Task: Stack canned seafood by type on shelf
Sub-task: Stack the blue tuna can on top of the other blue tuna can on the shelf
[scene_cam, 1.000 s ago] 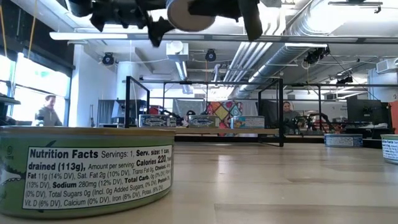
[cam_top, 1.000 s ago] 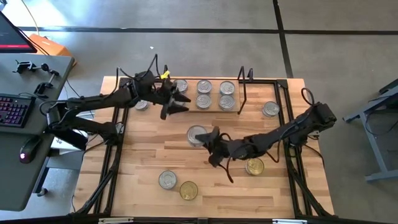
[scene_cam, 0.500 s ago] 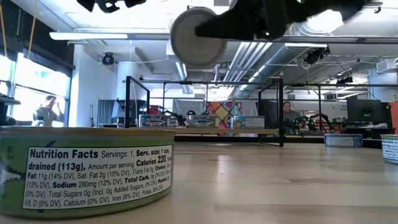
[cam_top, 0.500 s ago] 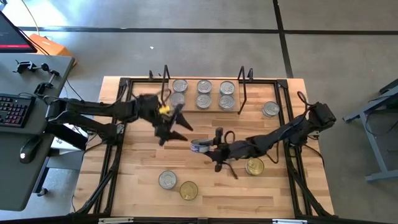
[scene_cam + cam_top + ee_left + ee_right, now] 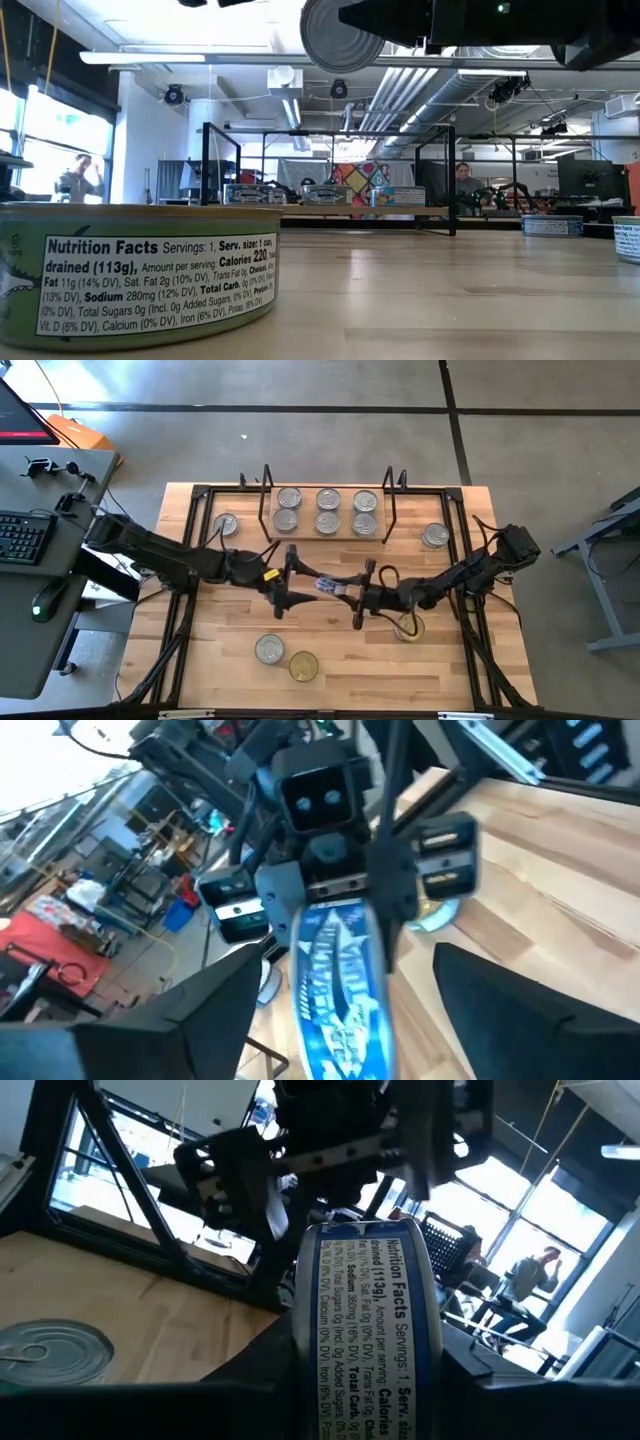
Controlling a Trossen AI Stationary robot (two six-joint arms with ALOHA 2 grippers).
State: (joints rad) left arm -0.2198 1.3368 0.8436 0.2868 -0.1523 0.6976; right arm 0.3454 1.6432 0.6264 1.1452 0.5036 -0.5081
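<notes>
Right gripper [image 5: 352,592] clamps a blue-label tin [image 5: 331,587] on edge above mid-table, left gripper [image 5: 287,582] spread wide facing it. Low view: tin [image 5: 342,35] aloft. Left wrist: fingers [image 5: 200,1020] flank it. Shelf [image 5: 327,531] carries six tins.

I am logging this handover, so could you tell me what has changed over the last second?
The left gripper left the shelf and swung to mid-table, open, facing the blue-label tin. The right gripper, gripping that tin, kept it aloft and turned it. Tins on the shelf and table stayed.
</notes>
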